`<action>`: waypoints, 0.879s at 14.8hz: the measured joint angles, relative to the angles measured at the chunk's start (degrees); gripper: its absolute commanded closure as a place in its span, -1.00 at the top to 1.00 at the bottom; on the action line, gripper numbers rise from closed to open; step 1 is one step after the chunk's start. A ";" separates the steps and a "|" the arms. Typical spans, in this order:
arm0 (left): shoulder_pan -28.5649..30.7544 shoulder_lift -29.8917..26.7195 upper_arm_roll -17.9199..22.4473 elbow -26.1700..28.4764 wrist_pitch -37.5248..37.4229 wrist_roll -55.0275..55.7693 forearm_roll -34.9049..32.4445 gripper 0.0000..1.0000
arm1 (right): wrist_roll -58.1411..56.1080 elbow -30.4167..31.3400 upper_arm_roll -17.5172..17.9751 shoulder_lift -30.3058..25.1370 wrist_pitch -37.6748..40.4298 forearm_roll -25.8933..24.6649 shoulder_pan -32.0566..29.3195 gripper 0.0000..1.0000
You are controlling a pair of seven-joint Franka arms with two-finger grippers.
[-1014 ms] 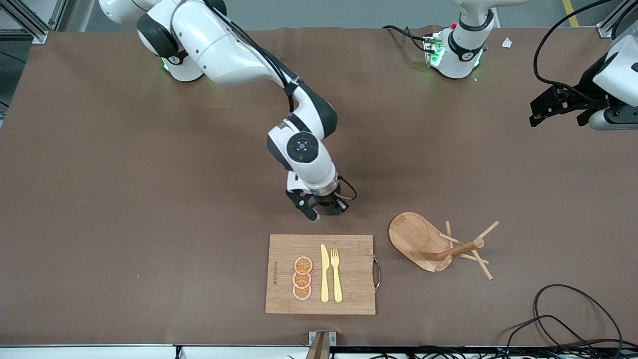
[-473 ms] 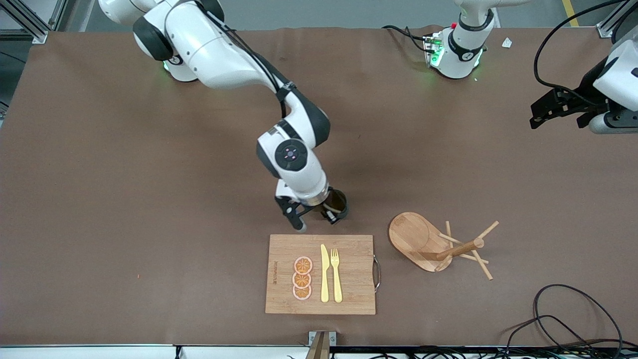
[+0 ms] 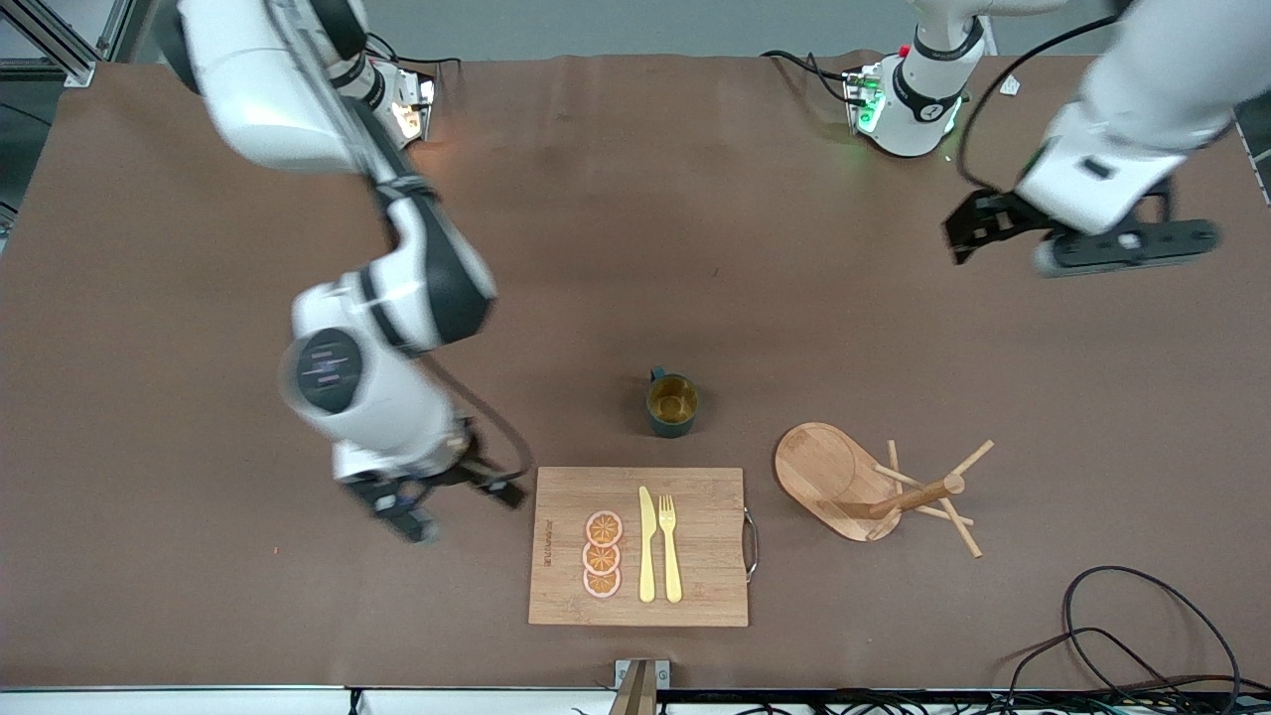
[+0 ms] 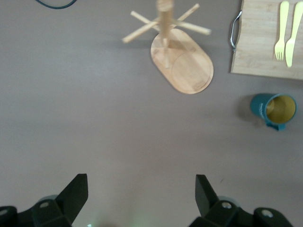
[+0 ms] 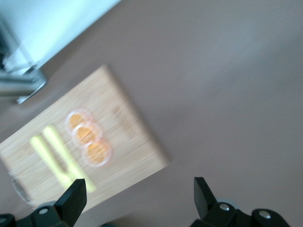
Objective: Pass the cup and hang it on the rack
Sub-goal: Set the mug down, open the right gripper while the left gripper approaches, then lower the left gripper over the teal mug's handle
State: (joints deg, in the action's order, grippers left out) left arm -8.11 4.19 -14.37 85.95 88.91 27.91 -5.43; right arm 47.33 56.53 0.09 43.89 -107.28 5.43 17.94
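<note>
The cup [image 3: 672, 403] is seen upright on the tabletop [image 3: 199, 596], beside the rack [image 3: 874, 489], well apart from both the right gripper [image 3: 437, 501] and left gripper [image 3: 978, 233], whose jaws are spread open.

Open desk rings my cup [image 3: 672, 405]; cutting board [image 3: 638, 546] near it, rack [image 3: 874, 490] beside, both apart

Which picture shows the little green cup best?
The left wrist view: the cup shows its side, yellow inside and handle. The front view shows the cup from above, smaller, standing upright by the board. The right wrist view misses it.
</note>
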 measured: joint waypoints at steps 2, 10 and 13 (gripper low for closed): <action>-5.75 3.15 -0.28 0.02 3.22 8.11 -2.44 1.00 | -11.07 0.06 0.01 -2.93 4.53 0.04 -6.51 1.00; -22.68 17.24 -0.40 -1.88 11.18 34.65 -15.13 1.00 | -36.59 11.51 0.11 -18.73 8.42 -1.66 -20.43 1.00; -28.43 23.97 -0.40 -1.88 14.80 46.31 -23.95 1.00 | -41.00 19.01 0.12 -27.42 8.59 -2.67 -22.11 1.00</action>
State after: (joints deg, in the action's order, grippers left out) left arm -36.54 28.16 -14.77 84.07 103.72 74.22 -29.38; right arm 6.32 75.53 0.21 16.48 -98.69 2.76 -4.17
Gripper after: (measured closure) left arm 0.000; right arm 0.000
